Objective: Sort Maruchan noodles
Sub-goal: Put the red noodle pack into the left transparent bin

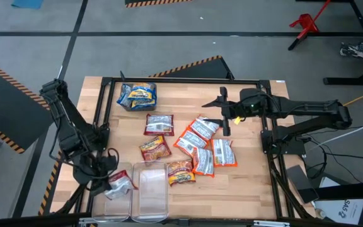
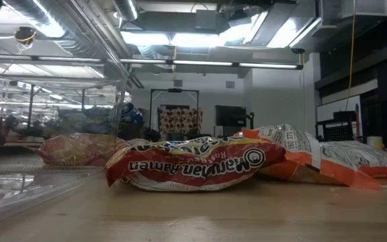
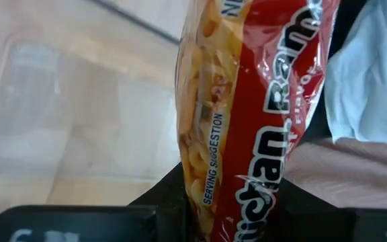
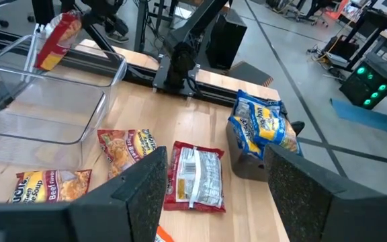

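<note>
High view: left end effector (image 1: 120,185) pinches red packet (image 1: 121,183) above bin (image 1: 118,200).

Packets (image 1: 194,146) right of bins (image 1: 150,189)

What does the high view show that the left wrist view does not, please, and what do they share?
Only the high view: the right gripper hanging open above the loose packets, the blue packets in a bin at the far side, and the second empty bin.

Only the left wrist view: "SERVING SUGGESTION" printed on the wrapper, seen close up.

Both: the left gripper shut on a red packet above a clear bin at the table's near edge.
</note>
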`<state>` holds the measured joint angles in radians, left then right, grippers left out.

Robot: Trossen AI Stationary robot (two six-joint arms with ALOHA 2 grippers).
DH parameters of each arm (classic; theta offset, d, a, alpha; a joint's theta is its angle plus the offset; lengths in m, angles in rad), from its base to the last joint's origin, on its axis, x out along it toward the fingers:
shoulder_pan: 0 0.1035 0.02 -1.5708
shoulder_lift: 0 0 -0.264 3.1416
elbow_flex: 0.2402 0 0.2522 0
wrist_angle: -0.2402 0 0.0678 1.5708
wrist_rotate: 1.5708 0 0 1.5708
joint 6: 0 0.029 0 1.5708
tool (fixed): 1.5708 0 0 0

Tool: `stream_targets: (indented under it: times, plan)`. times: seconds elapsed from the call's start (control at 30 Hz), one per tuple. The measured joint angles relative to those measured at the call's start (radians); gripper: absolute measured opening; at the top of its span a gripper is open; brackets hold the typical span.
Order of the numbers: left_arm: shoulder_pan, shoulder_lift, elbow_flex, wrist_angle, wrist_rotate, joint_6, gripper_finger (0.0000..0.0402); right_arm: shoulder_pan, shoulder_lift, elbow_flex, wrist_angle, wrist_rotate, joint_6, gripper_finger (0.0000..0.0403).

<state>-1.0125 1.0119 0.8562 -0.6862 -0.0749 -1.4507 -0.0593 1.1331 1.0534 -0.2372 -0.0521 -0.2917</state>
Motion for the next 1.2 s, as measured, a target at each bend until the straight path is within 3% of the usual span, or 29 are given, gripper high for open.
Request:
stream_targets:
  times: [0.1, 0.3, 0.5, 0.9, 1.2]
  plan:
    - [-0.01, 0.004, -0.001, -0.036, 0.021, -0.068, 0.0088, 0.0, 0.005, 0.0, -0.011, -0.001, 0.004, 0.0232]
    - [-0.011, 0.038, -0.001, -0.082, 0.191, -0.113, 0.0088, 0.0, 0.021, -0.001, -0.036, -0.002, 0.007, 0.0232]
    - [-0.007, 0.097, -0.001, -0.172, 0.119, -0.031, 0.0088, 0.0, 0.035, 0.0, -0.055, -0.003, 0.007, 0.0232]
    - [0.021, 0.275, -0.002, -0.245, 0.111, 0.118, 0.0088, 0.0, 0.044, 0.0, -0.055, -0.003, 0.004, 0.0232]
    - [0.08, 0.277, -0.002, -0.303, 0.084, 0.192, 0.0088, 0.0, 0.044, 0.0, -0.052, -0.003, -0.001, 0.0232]
